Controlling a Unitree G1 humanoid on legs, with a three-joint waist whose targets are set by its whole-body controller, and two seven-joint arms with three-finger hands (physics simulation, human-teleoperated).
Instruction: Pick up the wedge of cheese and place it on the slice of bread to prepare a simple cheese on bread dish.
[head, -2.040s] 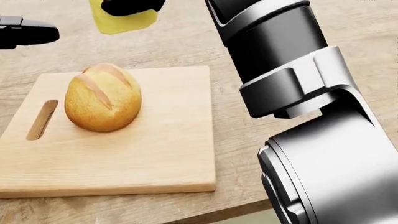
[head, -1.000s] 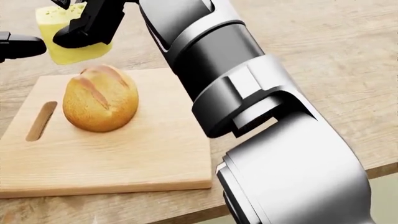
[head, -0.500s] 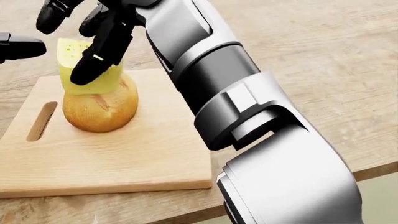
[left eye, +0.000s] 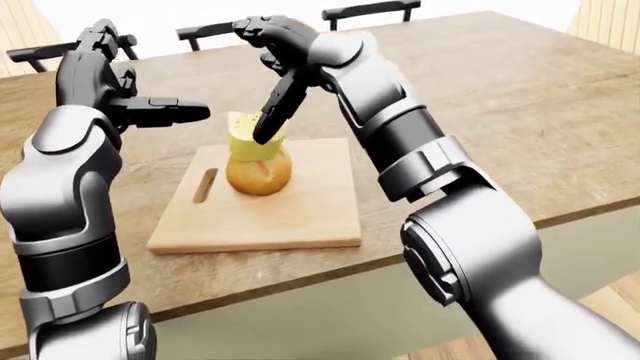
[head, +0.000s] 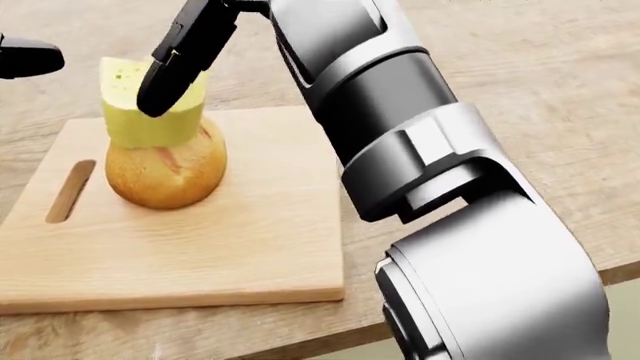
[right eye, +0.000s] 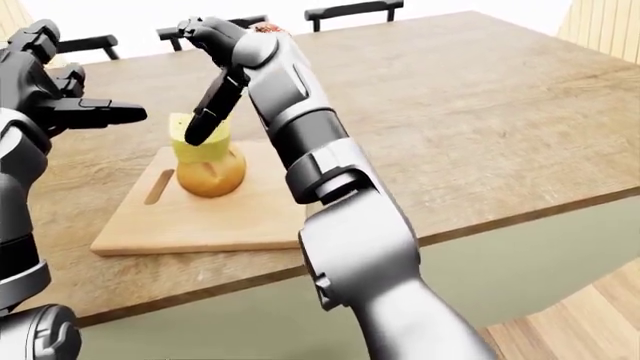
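Entry, release step: cheese wedge (head: 150, 105) sat atop the bread (head: 165, 169) on the cutting board (head: 200, 240). My right hand (left eye: 275, 71) had its fingers spread, one finger (head: 175, 64) still against the wedge. Left hand (left eye: 135, 109) open, clear of it. Next, I judged: lift straight off without tipping it. Half a second earlier, the fingers stood closer round the wedge.

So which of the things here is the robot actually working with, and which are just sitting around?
Part of the job:
- cheese wedge, resting on the bread
- bread
- right hand, fingers open beside the cheese

Just around:
- cutting board under the bread
- wooden table
- chairs at the table's top edge in the left-eye view
- left hand, raised, holding nothing
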